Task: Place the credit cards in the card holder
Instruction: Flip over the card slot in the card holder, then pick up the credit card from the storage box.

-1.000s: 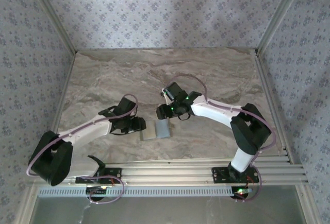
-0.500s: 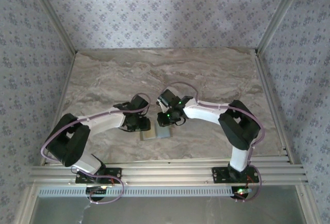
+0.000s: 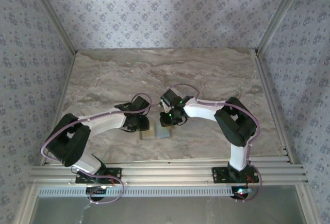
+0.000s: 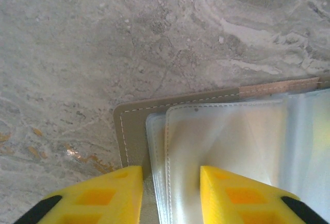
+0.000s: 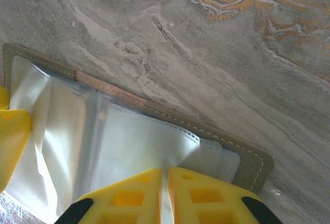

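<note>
Here, both grippers are down on the open card holder

Seen from above, the card holder (image 3: 154,133) lies spread open on the marble table (image 3: 103,74), a little below the middle of the frame. The left gripper (image 3: 143,126) is at its left edge and the right gripper (image 3: 166,122) at its upper right corner.

In the left wrist view the yellow fingers (image 4: 93,198) stand apart at the bottom of the frame. One is over the gray-tan cover (image 4: 131,131) and the other over the clear sleeves (image 4: 221,136), with the sleeves' stitched edge in the gap; they grip nothing.

In the right wrist view, at bottom centre, that gripper's fingers are closed to a hairline slit over a sleeve. Whether the film is caught between them cannot be told.
</note>
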